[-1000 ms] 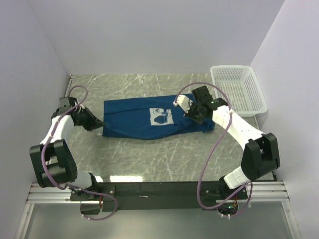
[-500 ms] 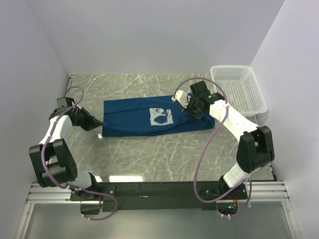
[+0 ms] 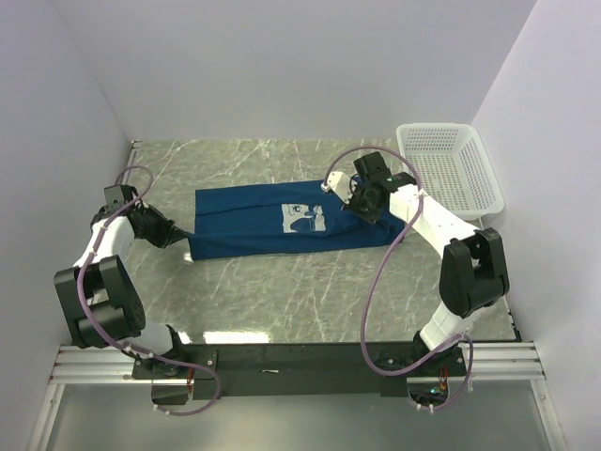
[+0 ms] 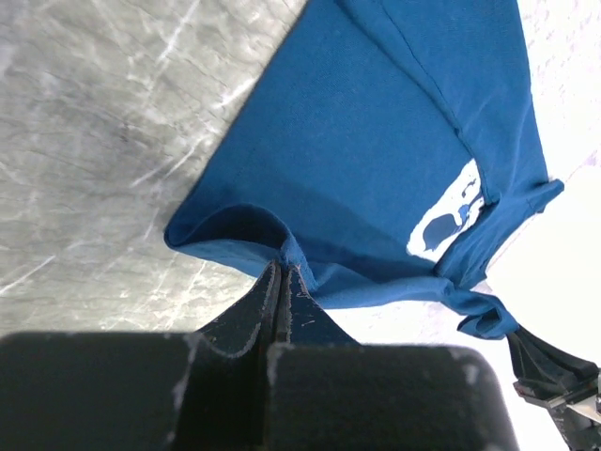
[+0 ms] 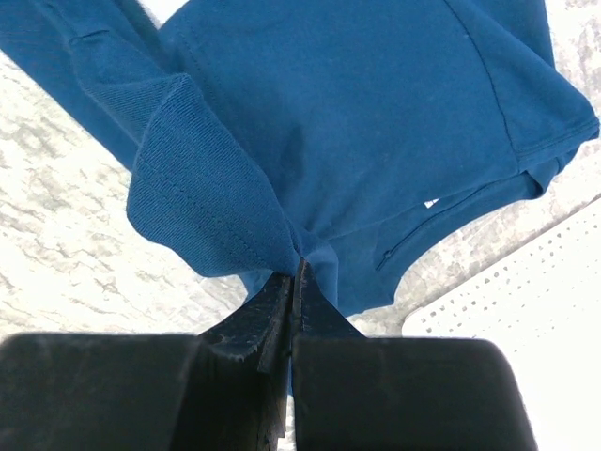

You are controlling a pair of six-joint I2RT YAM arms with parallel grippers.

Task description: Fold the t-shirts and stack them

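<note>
The dark blue t-shirt point(image 3: 272, 221) with a white square print point(image 3: 302, 219) lies folded lengthwise across the middle of the marble table. My left gripper point(image 3: 188, 235) is shut on the shirt's left end, pinching the hem in the left wrist view point(image 4: 285, 261). My right gripper point(image 3: 360, 203) is shut on the shirt's right end, with a bunched fold of cloth point(image 5: 216, 188) clamped at its fingertips point(image 5: 298, 268). The shirt point(image 4: 376, 150) is stretched between the two grippers.
A white plastic mesh basket point(image 3: 449, 169) stands at the back right of the table, close to my right arm; its corner shows in the right wrist view point(image 5: 526, 319). White walls close in the left, back and right sides.
My right gripper has carried the shirt's right end toward the back of the table. My left gripper has pulled slightly to the left. The shirt now lies straighter and narrower.
</note>
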